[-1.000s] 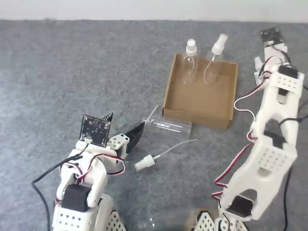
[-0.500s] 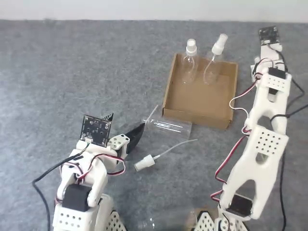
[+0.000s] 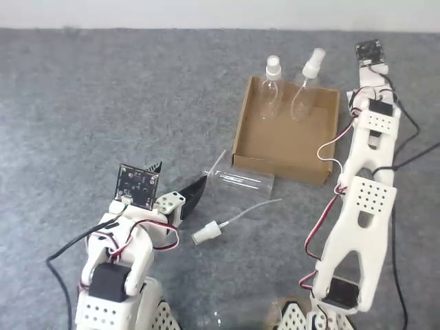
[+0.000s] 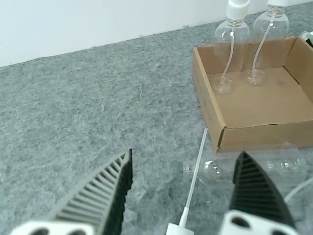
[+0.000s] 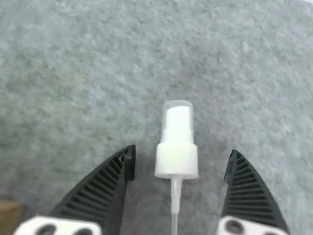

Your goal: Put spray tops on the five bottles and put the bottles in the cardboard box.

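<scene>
Right gripper [image 5: 181,154] wide open, empty, jaws either side of spray top [image 5: 176,147], not touching. Spray top flat on grey carpet [image 5: 73,58], white head pointing away from wrist, thin dip tube [image 5: 174,205] trailing back between jaws. Probably light, hard smooth plastic, apt to skid or roll under a pinch; tube thin and bendy, poor place to grab. Best taken square across wide collar just below nozzle. Right arm [image 3: 364,199] stretched long past cardboard box [image 3: 242,130], wrist pitched down at carpet beside box's far corner. Two capped bottles [image 3: 271,86] upright inside box against far wall. Bare bottle [image 3: 242,183] on its side just in front of box, loose spray top [image 3: 208,234] near it on carpet; thin clear plastic, likely easy to dent or roll. Left gripper [image 4: 185,159] also open and empty, hovering well above carpet close to bare bottle's neck, arm folded near its base.
</scene>
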Controlling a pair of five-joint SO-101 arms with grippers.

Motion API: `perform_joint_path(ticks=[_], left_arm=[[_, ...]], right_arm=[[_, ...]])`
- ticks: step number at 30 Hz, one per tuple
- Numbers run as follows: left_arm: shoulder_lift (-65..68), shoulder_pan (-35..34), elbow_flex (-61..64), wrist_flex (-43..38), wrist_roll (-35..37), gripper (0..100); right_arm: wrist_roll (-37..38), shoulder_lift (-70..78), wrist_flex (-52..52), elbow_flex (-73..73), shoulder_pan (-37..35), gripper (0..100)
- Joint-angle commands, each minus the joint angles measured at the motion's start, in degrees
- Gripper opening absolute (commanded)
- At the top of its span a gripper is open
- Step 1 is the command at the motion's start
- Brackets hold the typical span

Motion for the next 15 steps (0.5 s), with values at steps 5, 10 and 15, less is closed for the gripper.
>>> perform_joint_path(ticks=[5,10,15], left_arm=[[-0.5,0.3,-0.4,-1.6,-0.3,30],[-0.5,0.3,-0.4,-1.6,-0.3,30],[-0.5,0.3,-0.4,-1.6,-0.3,30]], right_arm=[[-0.8,6.5,-0.6,-13.4,0.0,23.0],[-0.7,10.1,-0.3,-17.4,0.7,15.8],[-0.5,10.5,2.6,-18.5,2.2,0.3]])
